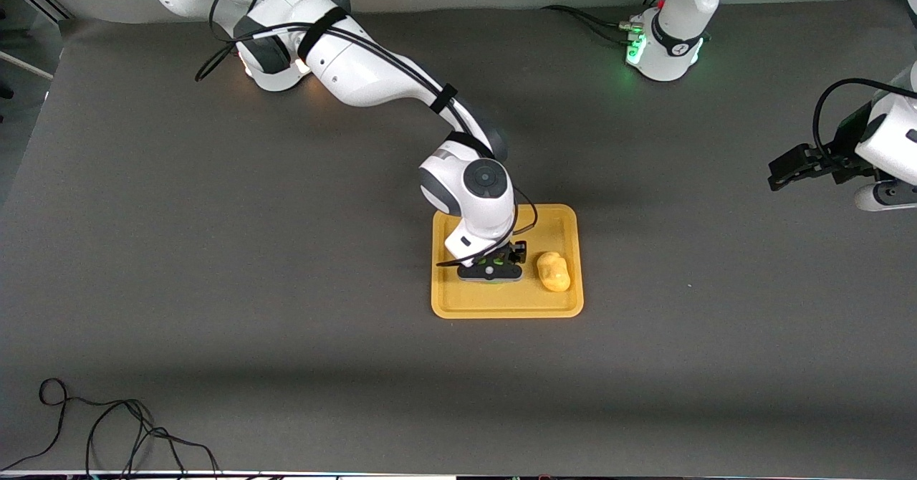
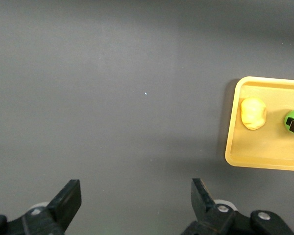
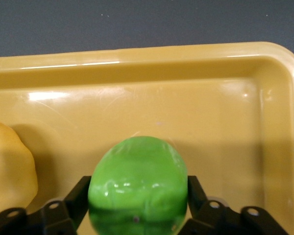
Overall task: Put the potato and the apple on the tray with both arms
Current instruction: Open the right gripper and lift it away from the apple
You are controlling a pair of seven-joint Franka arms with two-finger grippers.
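right gripper [image 1: 491, 271] low in tray [image 1: 458, 308], fingers flanking apple [image 3: 137, 188], grip or release can't be told; potato [image 1: 554, 271] beside it. open fully, lift straight up. left gripper [image 2: 132, 200] wide, empty, waits.

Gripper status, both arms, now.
Left gripper: open, empty, over bare table.
Right gripper: down in the tray, fingers either side of the apple; grip or release cannot be told.

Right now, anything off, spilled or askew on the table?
Nothing stands out. The potato lies on the tray, the right gripper has its fingers either side of the apple on the tray beside it, though grip or release cannot be told, and the left gripper waits open over bare table.
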